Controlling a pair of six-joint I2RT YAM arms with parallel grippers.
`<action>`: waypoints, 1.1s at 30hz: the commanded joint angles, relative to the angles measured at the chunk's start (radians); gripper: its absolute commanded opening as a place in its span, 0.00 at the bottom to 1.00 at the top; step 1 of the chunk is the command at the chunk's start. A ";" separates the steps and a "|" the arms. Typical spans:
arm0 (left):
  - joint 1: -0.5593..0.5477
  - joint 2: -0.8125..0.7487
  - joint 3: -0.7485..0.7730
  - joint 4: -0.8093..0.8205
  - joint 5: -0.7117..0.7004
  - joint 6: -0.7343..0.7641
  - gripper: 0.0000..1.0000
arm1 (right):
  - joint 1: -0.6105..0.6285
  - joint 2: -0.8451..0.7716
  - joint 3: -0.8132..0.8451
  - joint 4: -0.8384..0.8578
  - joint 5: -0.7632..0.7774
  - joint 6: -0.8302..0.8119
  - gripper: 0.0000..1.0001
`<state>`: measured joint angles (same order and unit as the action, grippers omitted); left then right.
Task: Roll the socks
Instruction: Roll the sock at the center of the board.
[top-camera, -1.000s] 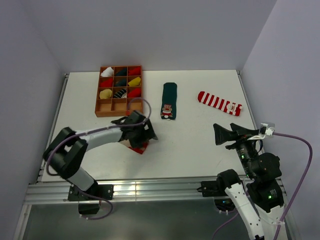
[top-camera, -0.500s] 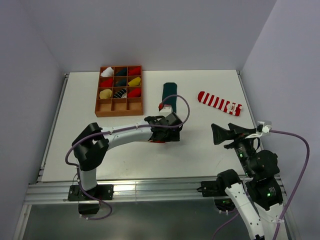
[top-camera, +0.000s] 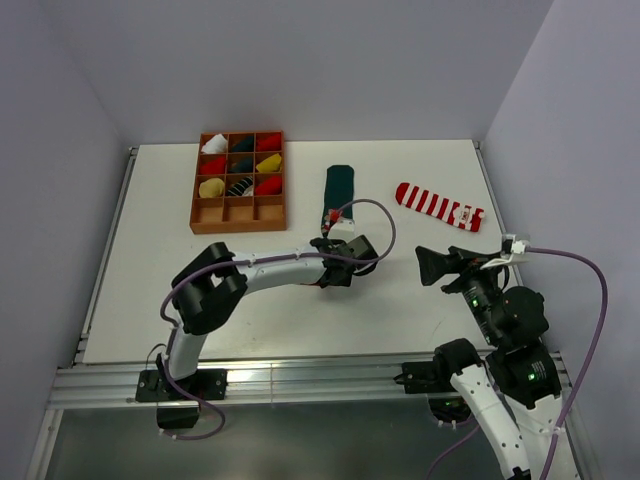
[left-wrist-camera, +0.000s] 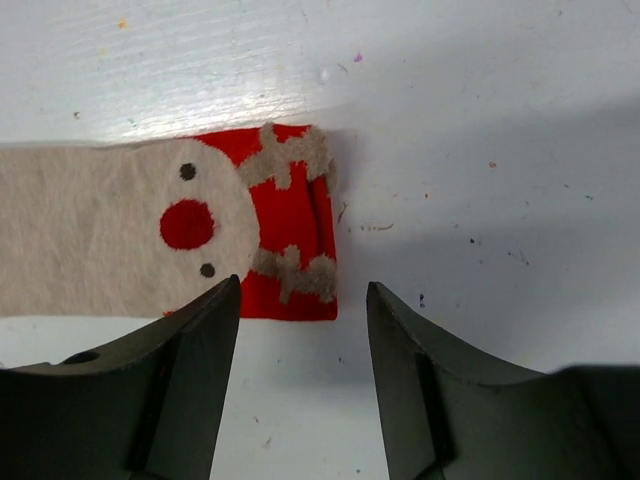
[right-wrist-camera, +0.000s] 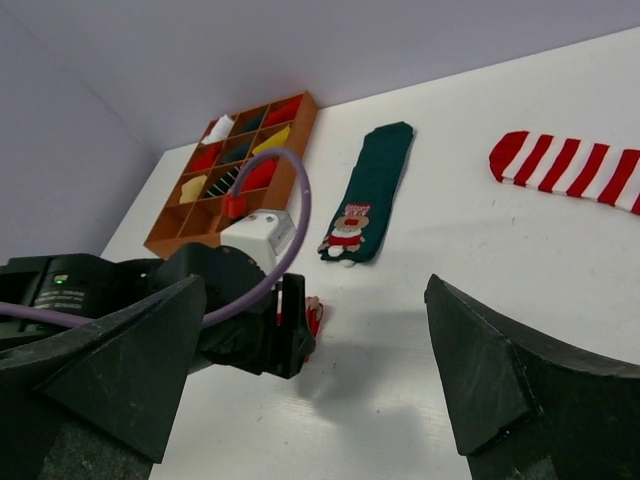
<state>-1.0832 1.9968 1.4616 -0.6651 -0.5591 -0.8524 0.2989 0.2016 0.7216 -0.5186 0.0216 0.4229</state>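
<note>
- Left pincer (left-wrist-camera: 302, 300) parted, empty, tips above the red end of the beige sock (left-wrist-camera: 100, 230).
- Judged step: seizing that end; next, pinch it squarely, then roll.

Beige sock (left-wrist-camera: 100, 240) partly off-frame left

There is one beige sock (left-wrist-camera: 100, 240), one green sock (top-camera: 339, 186), one striped sock (top-camera: 437, 205), nine rolled bundles (top-camera: 268, 163), one tray (top-camera: 238, 229).

A brown divided box (top-camera: 239, 211) holding rolled bundles (top-camera: 268, 163) sits far left on the white table (top-camera: 420, 180).
</note>
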 joint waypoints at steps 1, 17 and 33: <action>0.000 0.031 0.060 0.021 -0.036 0.045 0.58 | 0.009 0.021 0.006 0.011 -0.014 0.005 0.97; 0.037 0.122 0.144 0.018 -0.015 0.088 0.47 | 0.009 0.035 0.004 0.012 -0.009 -0.001 0.96; 0.052 0.194 0.134 0.001 0.039 0.081 0.28 | 0.009 0.022 -0.017 0.022 -0.005 -0.001 0.96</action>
<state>-1.0344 2.1468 1.5826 -0.6479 -0.5632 -0.7784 0.2989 0.2203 0.7120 -0.5182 0.0143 0.4259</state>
